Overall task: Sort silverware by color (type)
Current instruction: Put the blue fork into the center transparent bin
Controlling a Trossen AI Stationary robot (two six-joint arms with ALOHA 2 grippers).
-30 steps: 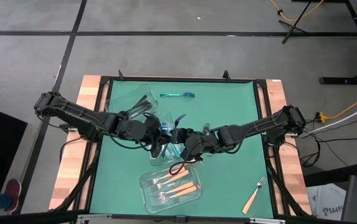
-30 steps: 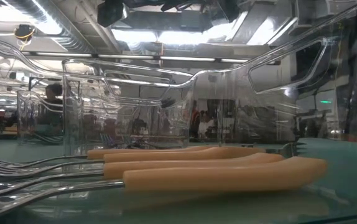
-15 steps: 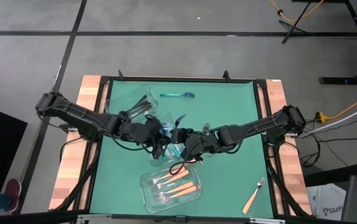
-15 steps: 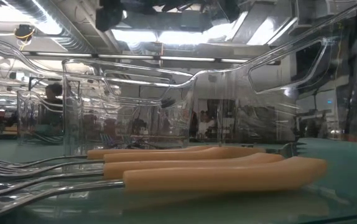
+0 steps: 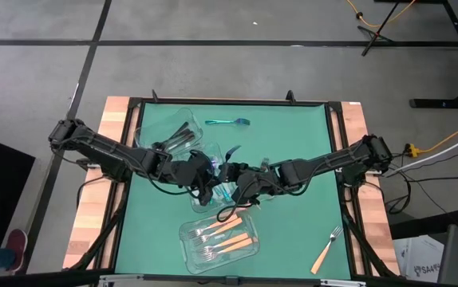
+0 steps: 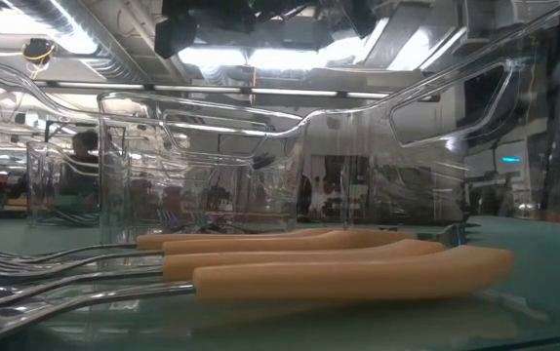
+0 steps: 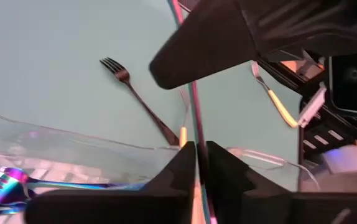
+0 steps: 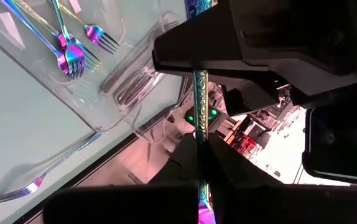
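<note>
Mid-tabletop (image 5: 293,231), the left gripper (image 7: 196,148) and right gripper (image 8: 200,144) meet, each clamped on one slim iridescent utensil (image 8: 199,93), its long axis running straight between their fingers. Nearer the front edge, orange-handled forks (image 5: 221,237) lie roughly parallel in a clear container (image 5: 187,251). Farther back, a teal fork (image 5: 227,122) lies crosswise on the mat.

The left tool (image 5: 213,177) has closed in on the iridescent utensil (image 8: 200,99).

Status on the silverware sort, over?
Left gripper and right gripper meet mid-table. Both jaws shut on one iridescent utensil. Clear container close by; nothing blocking.
</note>
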